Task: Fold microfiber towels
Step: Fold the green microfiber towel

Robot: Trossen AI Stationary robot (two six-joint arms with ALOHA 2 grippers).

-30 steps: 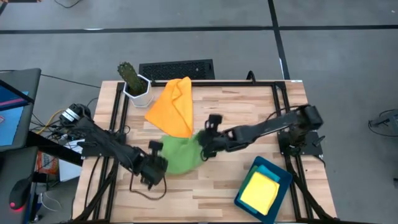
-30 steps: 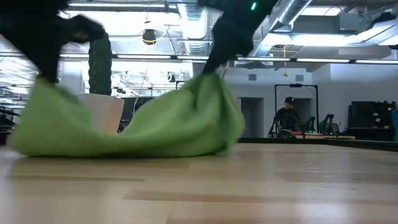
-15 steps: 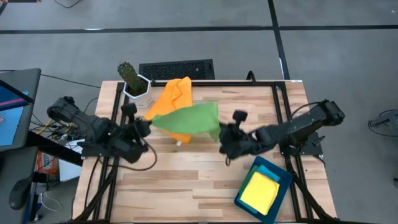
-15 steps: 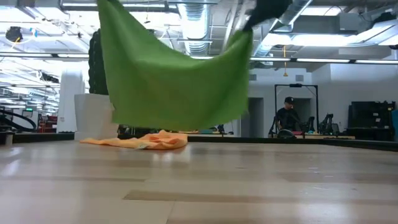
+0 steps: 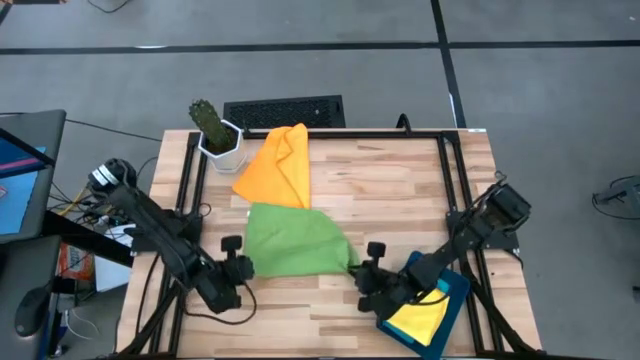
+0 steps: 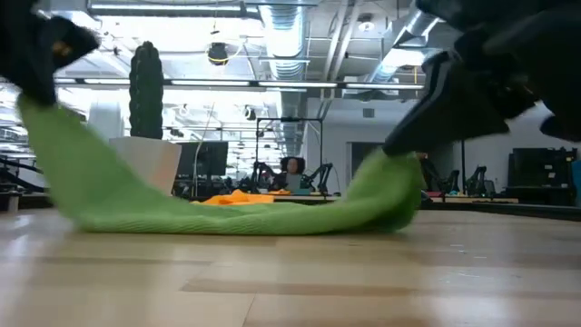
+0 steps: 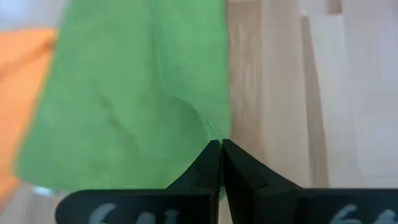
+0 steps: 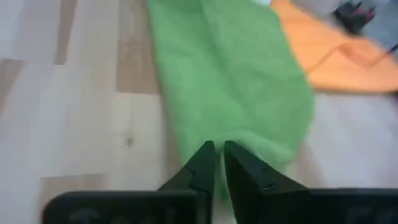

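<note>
The left gripper (image 5: 243, 266) is clamped on the near left corner of the green towel (image 5: 293, 241). The right gripper (image 5: 362, 272) pinches the near right corner, its fingers nearly together. The towel rests only partly on the table (image 5: 400, 190), its near corners held up, touching the orange towel (image 5: 278, 168) behind it. A yellow towel (image 5: 418, 318) lies in the teal tray (image 5: 458, 283).
</note>
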